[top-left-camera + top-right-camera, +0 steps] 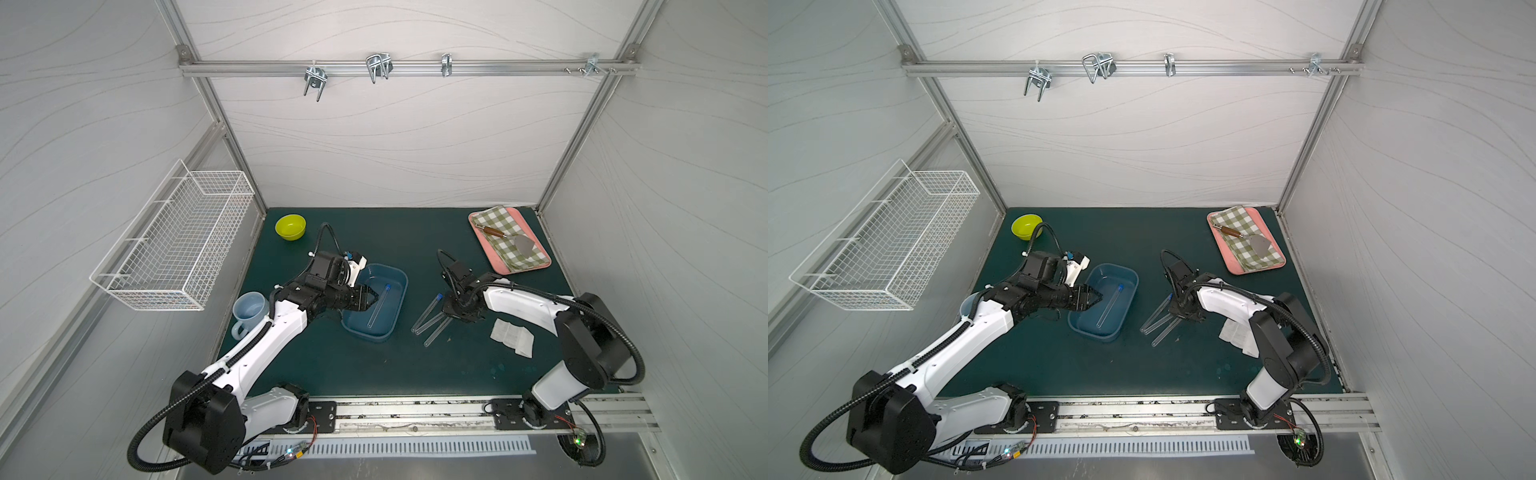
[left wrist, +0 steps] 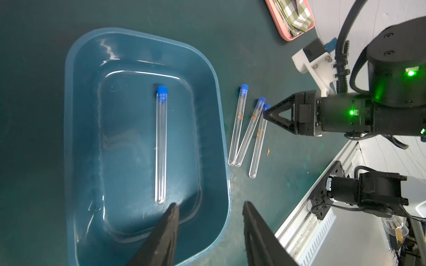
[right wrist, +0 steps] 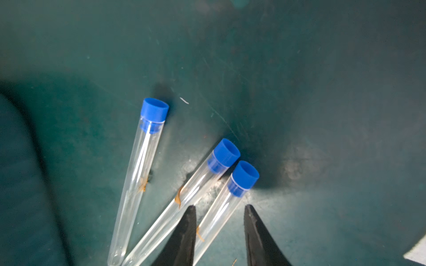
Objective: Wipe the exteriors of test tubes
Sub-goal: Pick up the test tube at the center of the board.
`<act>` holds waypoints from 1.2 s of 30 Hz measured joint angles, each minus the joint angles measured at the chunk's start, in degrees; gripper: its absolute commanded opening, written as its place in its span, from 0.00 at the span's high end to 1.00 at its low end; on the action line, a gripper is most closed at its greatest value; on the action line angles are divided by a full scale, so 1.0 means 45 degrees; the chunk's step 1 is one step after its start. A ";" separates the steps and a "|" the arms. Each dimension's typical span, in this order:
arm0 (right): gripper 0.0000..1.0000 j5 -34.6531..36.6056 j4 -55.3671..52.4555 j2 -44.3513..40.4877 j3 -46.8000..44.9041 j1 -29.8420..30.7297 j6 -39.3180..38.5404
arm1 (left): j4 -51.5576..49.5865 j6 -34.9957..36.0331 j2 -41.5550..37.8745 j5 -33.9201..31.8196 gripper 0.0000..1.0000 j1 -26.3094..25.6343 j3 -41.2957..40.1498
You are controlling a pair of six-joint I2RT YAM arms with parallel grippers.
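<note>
Of your four test tubes, one tube [image 2: 161, 142] lies flat in the blue tray [image 2: 76, 138], cap toward the far side, with no marks that I can see; the tray seems to hold shallow water; I judge this the only tube dealt with so far. The other three tubes [image 2: 250, 131] lie on the tabletop [image 1: 415, 249] just right of the tray, fanned out with caps far, the two left ones touching at their rounded ends; each carries an orange-brown smear, so their wiping is left to do.

Your right tool [image 3: 220, 206] is down over the rightmost of the three, close to its cap; the jaws stand part open, one on each side of the glass; one finger is at or nearly at the tube and a gap shows beside the other, so it has no grip on it. Your left tool [image 2: 210, 203] hovers over the left side of the tray, part open and empty, touching nothing that I can see.

A folded white wipe [image 1: 511, 337] lies on the tabletop right of the tubes, in neither tool. Farther out, a pink tray [image 1: 488, 253] at the far right carries a checked cloth [image 1: 498, 222] and a spatula [image 1: 505, 237]; a green bowl [image 1: 290, 227] sits far left.
</note>
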 measured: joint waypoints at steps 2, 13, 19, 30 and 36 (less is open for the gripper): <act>0.67 0.0049 0.0000 0.0141 0.0053 0.0000 0.0053 | 0.0019 -0.0005 0.0000 0.0063 0.52 0.0000 -0.0068; 0.69 0.0053 0.0005 0.0695 0.0058 0.0000 0.0374 | 0.0403 -0.0131 0.0000 0.0272 0.52 -0.0005 -0.0107; 0.75 -0.0034 0.0005 0.0855 0.0131 -0.0078 0.0384 | 0.0447 -0.0228 -0.0039 0.0398 0.52 -0.0010 -0.0107; 0.85 -0.0311 0.0578 0.0801 0.0010 -0.0214 0.0316 | 0.0442 -0.0379 -0.0423 0.0665 0.52 -0.0010 -0.0112; 0.85 -0.0967 0.0991 -0.0690 -0.0481 -0.0243 -0.0068 | 0.0471 -0.0767 -0.0627 0.1297 0.50 -0.0121 -0.0146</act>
